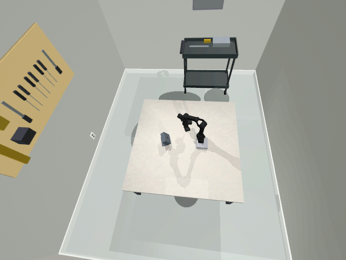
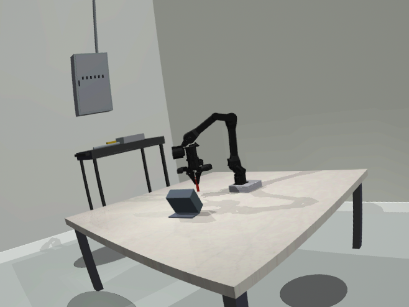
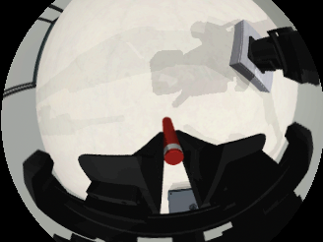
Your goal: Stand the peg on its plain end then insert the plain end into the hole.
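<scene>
Hand (image 2: 197,183) (image 3: 169,135) grasping red peg (image 2: 197,185) (image 3: 168,133), fingers clamped near banded end. Peg roughly upright between fingertips, plain end pointing down toward counter (image 1: 179,168) (image 2: 211,237) (image 3: 113,64) (contact with surface cannot be told). Banded end uppermost, presumably so plain end stays free for insertion. Sloped panel (image 1: 165,139) (image 2: 184,201) (image 3: 182,201) just beside hand, face tilted, probably requiring peg to be tipped to match hole (image 1: 167,137) (image 3: 192,207) before pushing.

pale stone-like tabletop (image 1: 156,168) (image 2: 197,244), matt grey panel block (image 1: 165,139) (image 2: 184,198) (image 3: 181,202), smooth red peg (image 2: 197,185) (image 3: 169,135)
</scene>
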`<state>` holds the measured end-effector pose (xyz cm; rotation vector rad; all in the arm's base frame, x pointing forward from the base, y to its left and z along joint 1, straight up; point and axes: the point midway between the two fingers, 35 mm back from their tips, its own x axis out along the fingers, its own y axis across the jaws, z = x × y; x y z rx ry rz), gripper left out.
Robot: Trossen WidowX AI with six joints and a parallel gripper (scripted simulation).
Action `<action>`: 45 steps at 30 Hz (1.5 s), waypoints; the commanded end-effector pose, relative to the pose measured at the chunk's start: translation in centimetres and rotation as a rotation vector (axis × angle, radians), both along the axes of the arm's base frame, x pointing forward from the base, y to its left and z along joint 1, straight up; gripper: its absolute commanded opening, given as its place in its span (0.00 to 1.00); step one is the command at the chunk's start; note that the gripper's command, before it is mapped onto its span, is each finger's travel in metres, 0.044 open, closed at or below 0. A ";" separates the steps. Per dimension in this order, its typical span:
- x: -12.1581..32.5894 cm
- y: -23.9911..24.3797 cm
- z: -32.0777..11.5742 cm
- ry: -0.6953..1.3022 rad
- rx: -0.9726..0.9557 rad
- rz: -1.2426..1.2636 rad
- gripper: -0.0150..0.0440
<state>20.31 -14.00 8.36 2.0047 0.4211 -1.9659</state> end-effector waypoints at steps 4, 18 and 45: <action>0.0 0.0 2.5 -0.003 -0.007 -0.004 0.25; 0.6 0.5 3.7 -0.053 -0.007 0.040 0.25; 3.2 2.1 2.9 -0.271 -0.021 0.241 0.25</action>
